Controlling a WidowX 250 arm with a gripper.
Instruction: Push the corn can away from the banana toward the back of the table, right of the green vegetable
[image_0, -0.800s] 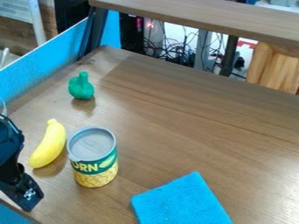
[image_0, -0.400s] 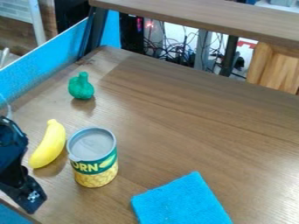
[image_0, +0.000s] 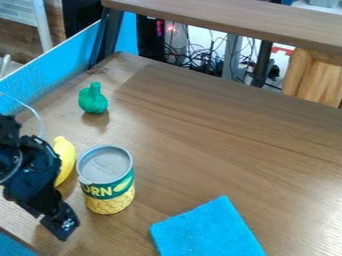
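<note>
Yellow banana (image_0: 65, 159) lies on the wooden table (image_0: 220, 130) at the left side of the frame, and the black gripper (image_0: 61, 224) covers one part of it. The gripper hangs at the lower left, near the corn can (image_0: 109, 192); whether it is opened or closed, I cannot tell. The can stands upright just to the right of the banana, with its grey top upward. At the lower middle lies a blue cloth (image_0: 207, 230), and at the upper left stands a green bulb-shaped object (image_0: 93, 100), well apart from the can.
</note>
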